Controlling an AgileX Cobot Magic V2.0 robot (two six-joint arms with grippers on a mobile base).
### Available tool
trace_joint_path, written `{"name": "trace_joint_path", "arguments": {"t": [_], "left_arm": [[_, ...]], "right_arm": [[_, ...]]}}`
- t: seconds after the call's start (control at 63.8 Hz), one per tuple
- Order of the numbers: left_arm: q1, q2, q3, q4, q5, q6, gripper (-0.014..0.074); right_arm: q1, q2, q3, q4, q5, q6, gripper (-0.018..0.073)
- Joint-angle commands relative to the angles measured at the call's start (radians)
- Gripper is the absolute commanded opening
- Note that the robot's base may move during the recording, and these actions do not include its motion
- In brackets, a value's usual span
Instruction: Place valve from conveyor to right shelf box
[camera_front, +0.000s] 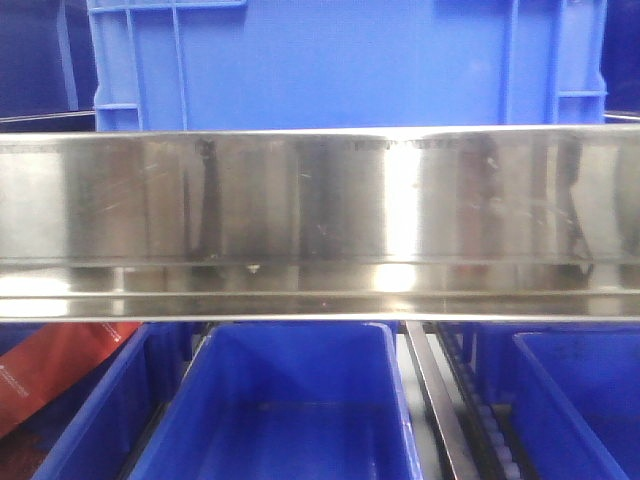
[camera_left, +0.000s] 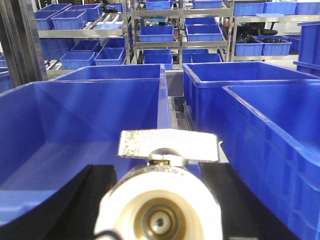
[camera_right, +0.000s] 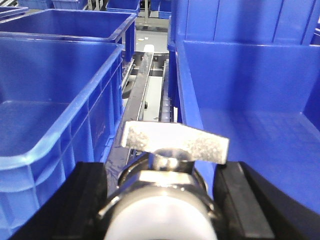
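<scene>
1. Nearest the right wrist camera, the right gripper (camera_right: 165, 170) pinches the right valve (camera_right: 165, 205) between its black fingers (camera_right: 90, 200). The valve's flat grey handle (camera_right: 175, 142) lies across the top.
2. The left gripper (camera_left: 159, 172) likewise clamps a left valve (camera_left: 160, 210), with its white cap facing the lens and a dark finger on each side.
3. We judge the pick done. The conveyor shows in no view, and both valves are carried among shelf boxes.
4. Just ahead of the right gripper, a roller rail (camera_right: 150, 95) runs away from it. The right box (camera_right: 250, 100) opens ahead and to its right, and another box (camera_right: 50, 90) lies to its left. The right valve seems to sit about over the gap at the right box's rim, not clearly over its floor.
5. Ahead and left of the left gripper lies a wide box (camera_left: 75, 115), with more boxes (camera_left: 270, 130) to its right. Far beyond them stand stocked shelves (camera_left: 165, 30).
6. The front view gives only a steel rail (camera_front: 320, 200) with a large blue box above it and boxes (camera_front: 280, 400) below it, and no gripper.
7. What we think is left is to shift the right valve rightward over the box, lower it and let go. We cannot tell where the left valve is meant to go.
</scene>
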Motion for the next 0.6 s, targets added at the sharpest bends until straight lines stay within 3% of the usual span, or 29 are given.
{"name": "trace_joint_path", "arguments": {"t": [0.0,0.58], "left_arm": [[-0.001,-0.007,-0.005,-0.007,-0.057,-0.007,-0.0111],[-0.001,-0.007,-0.005,-0.007,-0.057,-0.007,-0.0111]], "right_arm": [[0.000,-0.006,-0.015,0.000,-0.072,-0.005,-0.0154],[0.000,-0.006,-0.015,0.000,-0.072,-0.005,-0.0154]]}}
